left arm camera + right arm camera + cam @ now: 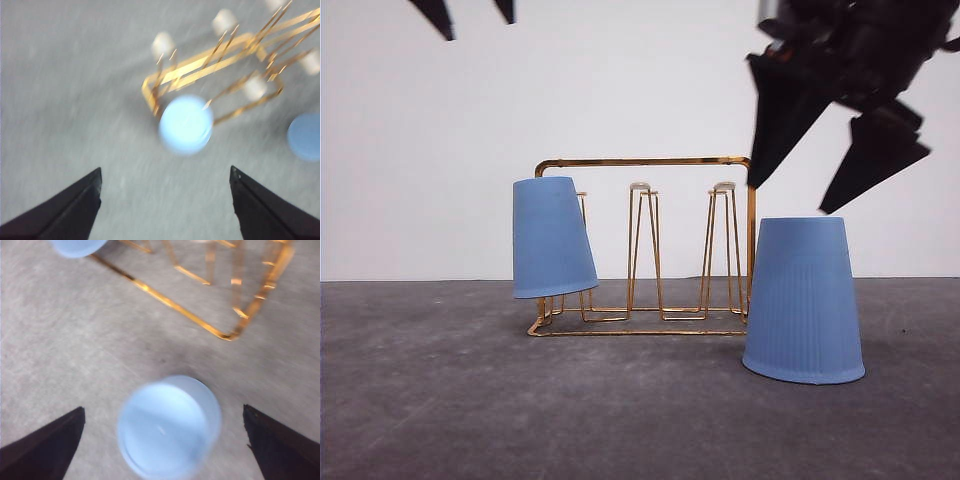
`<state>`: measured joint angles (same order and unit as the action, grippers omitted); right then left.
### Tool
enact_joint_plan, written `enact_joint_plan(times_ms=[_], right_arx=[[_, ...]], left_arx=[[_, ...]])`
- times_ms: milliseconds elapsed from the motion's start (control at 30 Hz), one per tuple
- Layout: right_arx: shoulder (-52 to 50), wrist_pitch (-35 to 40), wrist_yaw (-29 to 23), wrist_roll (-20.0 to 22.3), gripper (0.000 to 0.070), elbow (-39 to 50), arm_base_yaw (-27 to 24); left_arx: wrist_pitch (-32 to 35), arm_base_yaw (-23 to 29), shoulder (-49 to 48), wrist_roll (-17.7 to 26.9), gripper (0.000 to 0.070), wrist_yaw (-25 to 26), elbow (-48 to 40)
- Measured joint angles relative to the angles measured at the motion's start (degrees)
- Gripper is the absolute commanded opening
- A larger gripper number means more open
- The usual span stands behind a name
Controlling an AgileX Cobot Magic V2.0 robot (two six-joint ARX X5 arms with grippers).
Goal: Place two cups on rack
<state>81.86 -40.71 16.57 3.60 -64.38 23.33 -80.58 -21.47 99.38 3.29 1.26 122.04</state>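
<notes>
The right gripper [825, 165] is hanging in the air above the standing cup [804, 300], its two dark fingers spread wide and gripping nothing. That cup is sitting upside down on the grey table [440, 400], directly under the spread fingers and just beside the right end of the rack [645, 245]. In the right wrist view the cup [170, 426] is lying between the two fingertips, just below them, with the rack's gold base wire [165, 297] further out beyond it.

The left gripper [165, 205] is also standing wide and empty, with only its fingertips [438, 17] poking in at the top of the front view. In its wrist view, the hung cup [186, 125] is sitting ahead of the fingers, blurred, on the near corner of the rack [220, 65]. In the front view this cup [552, 238] is hanging upside down and slightly tilted over the leftmost prong, well below the left fingertips.
</notes>
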Motion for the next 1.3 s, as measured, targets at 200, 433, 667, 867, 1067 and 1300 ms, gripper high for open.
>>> enact_joint_plan(times_ms=[200,433,667,867,1067,1300], right_arx=[[3.34,1.07,-1.38,0.00,0.0642,0.00,2.05],[6.47,1.07,-3.14,0.03,0.0595,0.00,2.12],[7.55,0.86,-3.11,0.04,0.0481,0.00,2.12],[7.53,-1.05,-3.21,0.78,0.0327,-0.37,2.12],[7.53,-3.39,-3.19,1.57,0.0325,-1.30,2.12],[7.51,-12.10,-3.17,3.11,0.0325,-13.41,2.12]], left_arx=[[-0.37,2.68,-1.03,-0.39,0.0486,-0.09,-5.21],[8.21,4.62,-8.81,-1.27,0.0486,-0.10,-24.26],[13.25,5.24,-16.23,-3.44,0.0486,-0.03,-44.59],[15.05,5.24,-16.88,-4.04,0.0486,0.00,-50.81],[17.42,5.24,-16.91,-4.17,0.0486,0.02,-50.84],[17.44,5.22,-16.91,-4.17,0.0486,0.04,-50.86]])
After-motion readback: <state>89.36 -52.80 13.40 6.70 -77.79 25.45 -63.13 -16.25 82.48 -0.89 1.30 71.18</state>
